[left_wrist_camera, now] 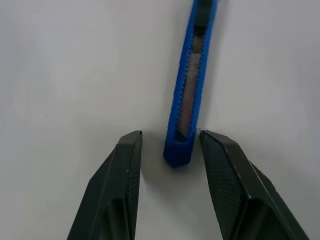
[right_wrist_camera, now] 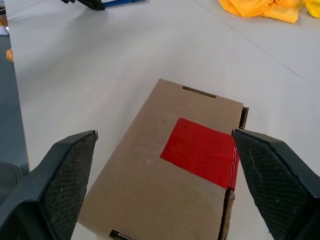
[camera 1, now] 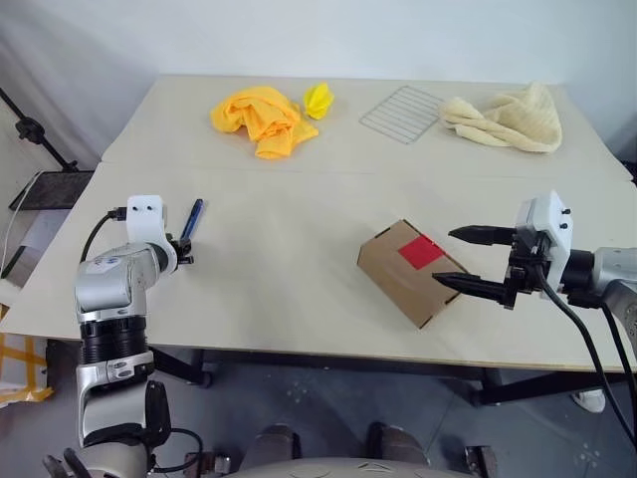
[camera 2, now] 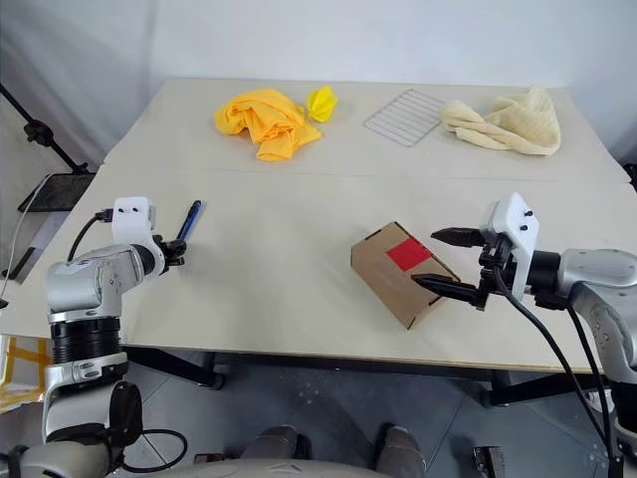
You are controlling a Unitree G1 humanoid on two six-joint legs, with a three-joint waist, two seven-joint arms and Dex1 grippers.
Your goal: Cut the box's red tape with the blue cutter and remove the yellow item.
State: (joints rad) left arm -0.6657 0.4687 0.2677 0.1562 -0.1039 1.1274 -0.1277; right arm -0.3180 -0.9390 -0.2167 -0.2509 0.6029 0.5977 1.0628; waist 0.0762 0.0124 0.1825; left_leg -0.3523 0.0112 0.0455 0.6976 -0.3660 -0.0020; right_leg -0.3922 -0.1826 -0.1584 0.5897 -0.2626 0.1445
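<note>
The brown box (camera 1: 393, 274) lies right of the table's middle, closed, with the square of red tape (camera 1: 420, 251) on its top. My right gripper (camera 1: 473, 261) is open, hovering at the box's right end with one finger on each side of it; the right wrist view looks down on the red tape (right_wrist_camera: 200, 150). The blue cutter (camera 1: 192, 219) lies flat at the left. My left gripper (left_wrist_camera: 171, 134) straddles its near end, jaws narrowed. One finger (left_wrist_camera: 220, 165) is close to the blue cutter (left_wrist_camera: 192, 85); a wider gap shows on the other side. The yellow item is at the back of the table.
At the back of the table lie an orange-yellow cloth (camera 1: 261, 118), a small crumpled yellow scrap (camera 1: 318, 100), a wire rack (camera 1: 401, 113) and a cream towel (camera 1: 508, 119). The table's front edge (camera 1: 299, 349) runs just before both grippers.
</note>
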